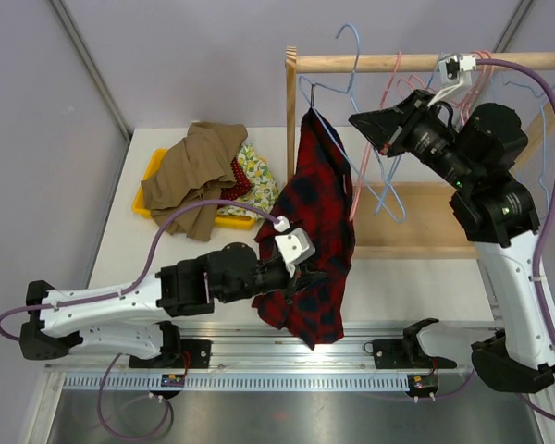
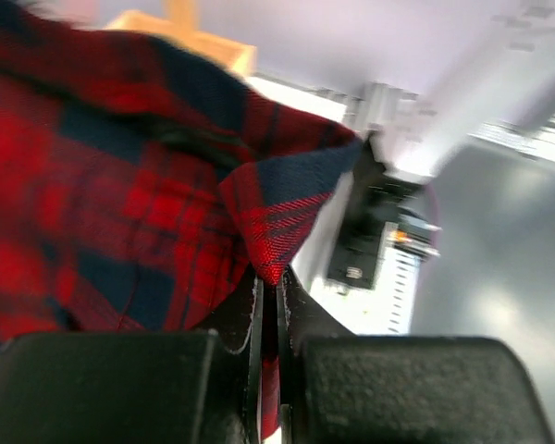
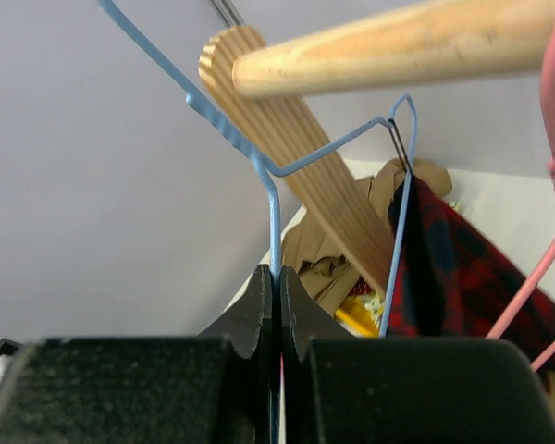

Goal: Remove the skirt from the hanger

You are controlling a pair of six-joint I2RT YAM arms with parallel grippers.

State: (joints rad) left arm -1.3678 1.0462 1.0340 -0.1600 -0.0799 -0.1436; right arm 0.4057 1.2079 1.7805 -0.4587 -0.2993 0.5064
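The red and navy plaid skirt (image 1: 319, 231) hangs in a long drape from the pale-blue wire hanger (image 1: 331, 92), whose hook (image 1: 351, 46) rises beside the wooden rail. My left gripper (image 1: 301, 268) is shut on a fold of the skirt's edge (image 2: 273, 231), with cloth running down between the fingers (image 2: 255, 314). My right gripper (image 3: 277, 277) is shut on the hanger's blue wire (image 3: 274, 208) and sits just right of the skirt's top in the top view (image 1: 359, 121). In the right wrist view, the skirt (image 3: 453, 268) hangs off the hanger's far end.
A wooden clothes rack (image 1: 425, 63) stands at the back right with pink hangers (image 1: 393, 88) and other blue hangers (image 1: 388, 199) on it. A yellow tray (image 1: 146, 190) at the left holds a brown garment (image 1: 194, 171) and a lemon-print one (image 1: 259, 180).
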